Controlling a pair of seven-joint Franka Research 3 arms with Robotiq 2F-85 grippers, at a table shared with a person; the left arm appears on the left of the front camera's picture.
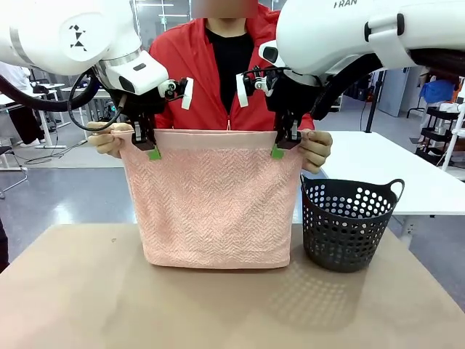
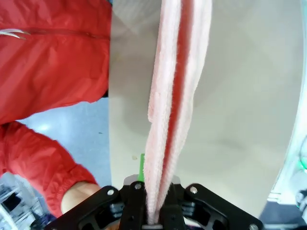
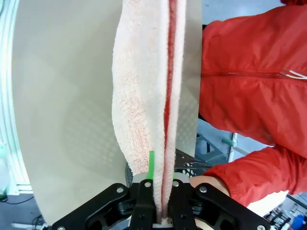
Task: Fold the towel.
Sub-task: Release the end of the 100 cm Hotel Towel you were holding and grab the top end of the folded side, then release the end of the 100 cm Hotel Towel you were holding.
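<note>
The towel (image 1: 211,203) hangs doubled above the tabletop (image 1: 87,305), beside a basket (image 1: 349,225). The left pincer (image 1: 151,150) and right pincer (image 1: 279,150) each pinch a top corner, with the person's hands (image 1: 109,138) just outside them. The towel looks light, soft, limp and grippy, so the hem corners are probably the best places to hold it.

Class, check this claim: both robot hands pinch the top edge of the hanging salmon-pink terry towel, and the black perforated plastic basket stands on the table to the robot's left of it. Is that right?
Not quite. The front view shows the black perforated plastic basket standing to the robot's right of the salmon-pink terry towel, not its left. The rest holds.
</note>
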